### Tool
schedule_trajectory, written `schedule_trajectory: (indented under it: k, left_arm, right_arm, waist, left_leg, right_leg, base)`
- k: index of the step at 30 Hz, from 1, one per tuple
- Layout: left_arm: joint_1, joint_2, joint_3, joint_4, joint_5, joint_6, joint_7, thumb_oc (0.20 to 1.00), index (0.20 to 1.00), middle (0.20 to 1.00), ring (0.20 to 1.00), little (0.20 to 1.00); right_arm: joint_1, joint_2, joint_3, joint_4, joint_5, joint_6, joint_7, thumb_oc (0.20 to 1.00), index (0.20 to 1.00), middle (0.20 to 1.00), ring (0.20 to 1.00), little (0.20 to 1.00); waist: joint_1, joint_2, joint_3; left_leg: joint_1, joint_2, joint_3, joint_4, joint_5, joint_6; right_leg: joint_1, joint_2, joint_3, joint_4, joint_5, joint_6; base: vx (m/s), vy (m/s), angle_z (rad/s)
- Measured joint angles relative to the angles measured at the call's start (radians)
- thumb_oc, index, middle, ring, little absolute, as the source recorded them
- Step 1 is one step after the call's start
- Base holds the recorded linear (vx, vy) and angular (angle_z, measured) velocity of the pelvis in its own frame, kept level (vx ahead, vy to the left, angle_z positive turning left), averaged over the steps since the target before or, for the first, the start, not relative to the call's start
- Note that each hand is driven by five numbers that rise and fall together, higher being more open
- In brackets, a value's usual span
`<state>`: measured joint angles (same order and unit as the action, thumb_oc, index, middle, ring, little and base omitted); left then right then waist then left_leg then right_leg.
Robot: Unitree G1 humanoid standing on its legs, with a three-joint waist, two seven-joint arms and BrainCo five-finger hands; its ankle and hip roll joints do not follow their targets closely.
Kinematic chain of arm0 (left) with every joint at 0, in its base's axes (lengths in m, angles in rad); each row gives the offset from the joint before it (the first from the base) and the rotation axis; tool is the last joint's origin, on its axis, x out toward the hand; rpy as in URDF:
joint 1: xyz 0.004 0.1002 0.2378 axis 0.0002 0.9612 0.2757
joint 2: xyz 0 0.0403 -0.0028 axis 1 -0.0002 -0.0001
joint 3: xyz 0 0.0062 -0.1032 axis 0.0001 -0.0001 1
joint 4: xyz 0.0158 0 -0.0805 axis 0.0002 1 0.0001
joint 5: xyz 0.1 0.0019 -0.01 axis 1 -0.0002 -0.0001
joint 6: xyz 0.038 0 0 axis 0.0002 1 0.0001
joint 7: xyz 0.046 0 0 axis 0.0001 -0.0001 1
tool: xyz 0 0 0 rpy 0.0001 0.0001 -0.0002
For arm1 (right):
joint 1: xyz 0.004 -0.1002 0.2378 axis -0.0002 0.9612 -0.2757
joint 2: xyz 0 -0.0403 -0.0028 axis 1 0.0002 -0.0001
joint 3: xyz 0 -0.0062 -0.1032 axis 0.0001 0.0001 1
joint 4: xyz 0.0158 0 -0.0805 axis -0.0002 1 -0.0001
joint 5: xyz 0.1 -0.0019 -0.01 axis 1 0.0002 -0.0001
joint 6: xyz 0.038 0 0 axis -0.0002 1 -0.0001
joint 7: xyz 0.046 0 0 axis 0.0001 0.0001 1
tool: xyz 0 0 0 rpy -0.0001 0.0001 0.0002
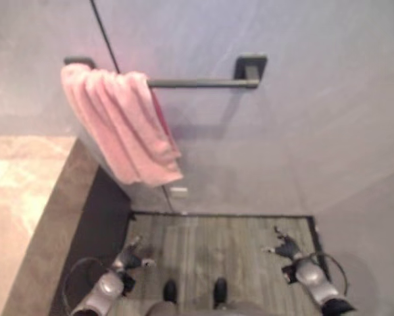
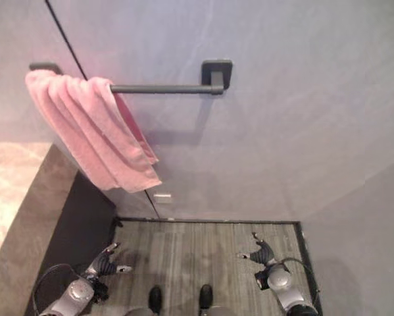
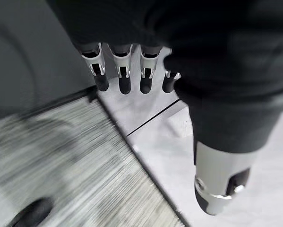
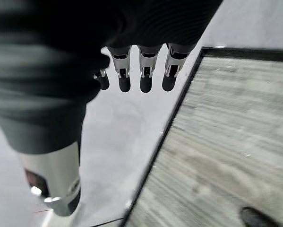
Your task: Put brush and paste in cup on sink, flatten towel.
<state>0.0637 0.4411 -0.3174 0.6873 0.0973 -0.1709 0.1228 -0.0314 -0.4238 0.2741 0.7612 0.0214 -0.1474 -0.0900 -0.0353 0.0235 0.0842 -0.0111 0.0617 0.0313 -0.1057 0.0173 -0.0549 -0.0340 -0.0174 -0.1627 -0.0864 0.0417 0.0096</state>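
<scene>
A: Which step is this?

B: Towel step, by my read. Pink towel (image 1: 121,125) hangs bunched at the left end of the dark wall rail (image 1: 203,83), folds piled on each other, most of the rail bare to its right.

A: Hands?

B: Both low, near the wood-look floor (image 1: 216,243), well apart from the towel. Left hand (image 1: 132,257) at lower left, right hand (image 1: 285,247) at lower right. Fingers straight and relaxed in both wrist views (left fingers (image 3: 124,78), right fingers (image 4: 146,75)), nothing held in either.

A: Brush, paste, cup?

B: None visible in these frames, so I can't say whether that part is done. Stone-coloured table (image 1: 19,197) runs along the left edge; what's on it further along is out of frame.

A: Next move?

B: My guess: raise one hand, likely the left since it's on the towel's side, up to the rail, then draw the bunched cloth rightwards along the bar until it hangs flat.

A: Risk?

B: Pull too hard and the towel could slide off the rail's end.
</scene>
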Motion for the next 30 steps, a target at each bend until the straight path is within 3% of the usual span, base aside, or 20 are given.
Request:
schedule_trajectory:
  k: [6,12,14,16,18,19,24,30]
  left_arm:
    - [0.064,0.096,0.063,-0.208,-0.001,-0.004,-0.020,1.000,1.000,1.000,1.000,1.000]
    - [0.148,0.176,0.096,-0.495,-0.063,-0.013,-0.080,1.000,1.000,1.000,1.000,1.000]
    - [0.169,0.244,0.103,-0.635,-0.100,-0.003,-0.133,1.000,1.000,1.000,1.000,1.000]
    - [0.208,0.384,0.135,-0.828,-0.127,0.016,-0.194,1.000,1.000,1.000,1.000,1.000]
    - [0.213,0.418,0.183,-0.903,-0.178,0.010,-0.218,1.000,1.000,1.000,1.000,1.000]
    - [0.223,0.425,0.239,-0.956,-0.275,0.009,-0.239,1.000,1.000,1.000,1.000,1.000]
    - [0.304,0.496,0.379,-0.981,-0.497,-0.015,-0.255,1.000,1.000,1.000,1.000,1.000]
    - [0.300,0.489,0.454,-0.758,-0.628,-0.043,-0.206,1.000,1.000,1.000,1.000,1.000]
  right_arm:
    - [0.051,0.039,0.007,-0.087,-0.003,0.003,0.016,1.000,1.000,1.000,1.000,1.000]
    - [0.051,0.027,0.001,-0.206,-0.001,-0.001,0.032,1.000,1.000,1.000,1.000,1.000]
    - [0.051,0.025,-0.005,-0.194,-0.001,0.000,0.035,1.000,1.000,1.000,1.000,1.000]
    - [0.061,0.022,-0.021,-0.169,-0.001,0.006,0.040,1.000,1.000,1.000,1.000,1.000]
    - [0.062,0.018,-0.028,-0.142,0.000,0.020,0.041,1.000,1.000,1.000,1.000,1.000]
    - [0.075,0.015,-0.027,-0.124,0.001,0.028,0.045,1.000,1.000,1.000,1.000,1.000]
    - [0.091,0.010,-0.023,-0.120,0.024,0.035,0.068,1.000,1.000,1.000,1.000,1.000]
    - [0.091,0.002,0.003,-0.139,0.026,0.029,0.082,1.000,1.000,1.000,1.000,1.000]
  waist:
    - [0.005,-0.022,-0.015]
    - [0.023,-0.021,-0.033]
    - [0.027,-0.017,-0.037]
    - [0.032,-0.018,-0.043]
    - [0.035,-0.011,-0.048]
    - [0.035,-0.003,-0.059]
    - [0.040,-0.001,-0.074]
    - [0.052,-0.008,-0.083]
  left_leg:
    - [0.012,-0.050,0.029,0.005,-0.008,0.032]
    - [0.021,-0.051,0.040,0.005,-0.008,0.036]
    - [0.031,-0.049,0.038,0.002,-0.008,0.037]
    - [0.030,-0.048,0.035,0.000,-0.009,0.037]
    - [0.028,-0.049,0.032,-0.001,-0.009,0.037]
    - [0.027,-0.051,0.027,-0.001,-0.009,0.037]
    - [0.011,-0.050,0.011,0.002,-0.006,0.034]
    - [0.011,-0.056,-0.011,0.004,-0.003,0.036]
  right_leg:
    - [0.000,-0.052,0.016,-0.004,0.013,0.029]
    - [0.007,-0.053,0.020,-0.005,0.014,0.039]
    - [0.019,-0.053,0.017,-0.007,0.010,0.043]
    - [0.019,-0.052,0.014,-0.007,0.008,0.045]
    - [0.018,-0.053,0.011,-0.007,0.006,0.050]
    - [0.018,-0.054,0.010,-0.007,0.006,0.049]
    - [0.009,-0.053,-0.002,0.000,0.009,0.046]
    - [0.019,-0.058,-0.028,0.000,0.006,0.050]
  base:
    - [0.01,0.088,-0.09]
    - [0.01,0.014,-0.03]
    - [0.00,0.017,0.02]
    - [0.01,0.027,0.05]
    - [0.00,0.000,0.00]
    - [0.00,0.020,0.03]
    - [0.01,0.031,0.09]
    - [0.01,0.060,0.12]
